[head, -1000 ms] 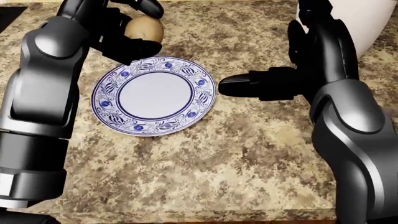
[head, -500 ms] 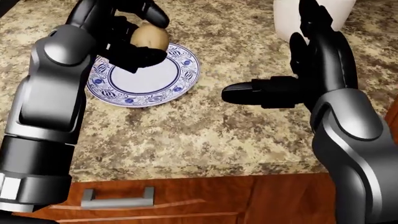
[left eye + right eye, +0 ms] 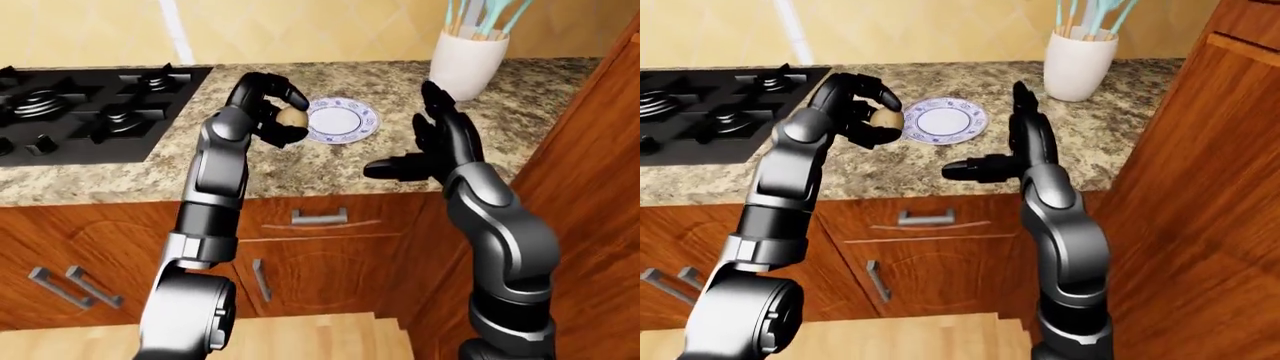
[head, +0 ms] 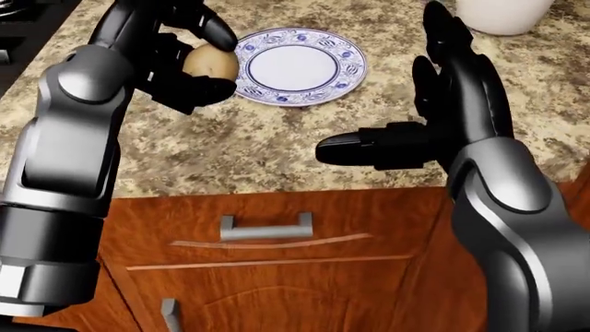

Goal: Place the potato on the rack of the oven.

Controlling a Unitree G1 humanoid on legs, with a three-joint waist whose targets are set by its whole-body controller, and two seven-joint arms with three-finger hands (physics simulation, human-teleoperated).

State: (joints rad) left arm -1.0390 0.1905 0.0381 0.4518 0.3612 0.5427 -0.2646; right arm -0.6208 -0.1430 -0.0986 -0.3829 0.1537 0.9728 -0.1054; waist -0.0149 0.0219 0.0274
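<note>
Holding the potato (image 4: 210,62) tight in its curled fingers, the left hand (image 4: 175,59) lifts it over the counter (image 4: 277,145) beside the plate (image 4: 297,66), ready to carry, while the right hand (image 4: 434,117) waits with fingers spread wide, empty.

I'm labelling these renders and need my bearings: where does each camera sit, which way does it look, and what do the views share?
Head view: on the head, tilted down at the counter edge and drawer; both forearms fill the sides.
Left-eye view: on the head, looking ahead over the arms at the stove, plate and utensil pot.
Right-eye view: nearly the same scene, shifted sideways.
Shared: the left hand closed on the potato, the right hand open.
</note>
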